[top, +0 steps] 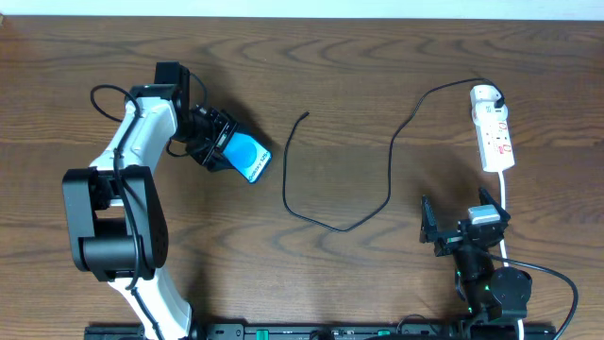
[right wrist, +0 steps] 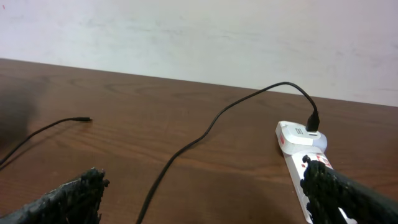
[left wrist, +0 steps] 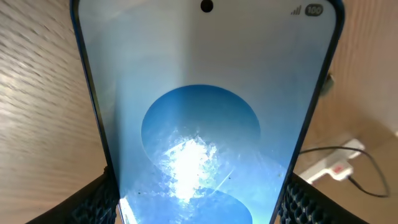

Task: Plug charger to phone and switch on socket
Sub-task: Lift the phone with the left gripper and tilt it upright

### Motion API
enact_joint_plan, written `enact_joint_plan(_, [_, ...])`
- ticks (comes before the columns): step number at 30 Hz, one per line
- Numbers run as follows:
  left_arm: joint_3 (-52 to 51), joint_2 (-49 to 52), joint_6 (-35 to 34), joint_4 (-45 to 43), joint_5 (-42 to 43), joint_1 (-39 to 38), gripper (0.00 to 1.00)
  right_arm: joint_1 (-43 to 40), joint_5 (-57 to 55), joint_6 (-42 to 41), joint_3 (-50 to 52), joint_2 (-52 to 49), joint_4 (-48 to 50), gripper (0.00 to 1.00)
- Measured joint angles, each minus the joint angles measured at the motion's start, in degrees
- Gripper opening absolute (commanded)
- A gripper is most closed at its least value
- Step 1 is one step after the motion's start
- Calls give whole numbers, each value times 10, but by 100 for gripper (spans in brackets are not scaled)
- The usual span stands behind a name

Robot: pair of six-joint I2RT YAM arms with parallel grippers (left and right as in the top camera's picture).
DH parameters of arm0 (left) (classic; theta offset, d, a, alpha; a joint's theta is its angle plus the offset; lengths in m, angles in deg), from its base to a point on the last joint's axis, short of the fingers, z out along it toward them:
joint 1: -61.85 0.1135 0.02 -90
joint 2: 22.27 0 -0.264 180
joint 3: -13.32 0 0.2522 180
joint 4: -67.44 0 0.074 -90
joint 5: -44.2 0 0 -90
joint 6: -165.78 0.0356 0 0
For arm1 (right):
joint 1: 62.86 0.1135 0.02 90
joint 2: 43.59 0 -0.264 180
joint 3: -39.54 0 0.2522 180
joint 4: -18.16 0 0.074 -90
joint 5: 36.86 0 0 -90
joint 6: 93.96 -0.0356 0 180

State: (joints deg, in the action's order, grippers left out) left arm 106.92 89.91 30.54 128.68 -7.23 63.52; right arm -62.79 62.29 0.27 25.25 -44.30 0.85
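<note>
Right claw (top: 461,224) spread wide, empty, just on the near side of the socket (top: 494,132). Charger (top: 391,179) leaves the socket's far end and loops over the table (top: 377,57). Its free plug (top: 307,114) lies loose, well apart from the socket. Farther from the socket, left claw (top: 225,146) is clenched on the phone (top: 249,157) by its long edges, screen lit. Step, likely: phone secured, plug not yet picked. Next probably needs the right claw to pinch that thin plug and line it up with the phone's port. Readable: "100" in the phone's status corner; socket's red markings too small.
</note>
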Motion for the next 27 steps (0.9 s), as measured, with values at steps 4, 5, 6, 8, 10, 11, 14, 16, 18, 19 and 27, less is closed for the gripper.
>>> enact_joint_plan(4, [0, 0, -17, 0, 21, 0, 65, 0, 0, 0, 0, 0, 0, 99])
enact_joint_plan(5, [0, 0, -21, 0, 24, 0, 65, 0, 0, 0, 0, 0, 0, 99])
enact_joint_plan(6, [0, 0, -26, 0, 29, 0, 65, 0, 0, 0, 0, 0, 0, 99])
enact_joint_plan(8, [0, 0, -34, 0, 34, 0, 65, 0, 0, 0, 0, 0, 0, 99])
enact_joint_plan(10, [0, 0, -47, 0, 37, 0, 64, 0, 0, 0, 0, 0, 0, 99])
enact_joint_plan(11, [0, 0, -54, 0, 38, 0, 64, 0, 0, 0, 0, 0, 0, 99])
enact_joint_plan(14, [0, 0, -78, 0, 41, 0, 64, 0, 0, 0, 0, 0, 0, 99])
enact_joint_plan(16, [0, 0, -94, 0, 47, 0, 65, 0, 0, 0, 0, 0, 0, 99])
enact_joint_plan(18, [0, 0, -108, 0, 53, 0, 64, 0, 0, 0, 0, 0, 0, 99])
enact_joint_plan(19, [0, 0, -116, 0, 57, 0, 64, 0, 0, 0, 0, 0, 0, 99])
enact_joint_plan(27, [0, 0, -149, -4, 94, 0, 64, 0, 0, 0, 0, 0, 0, 99])
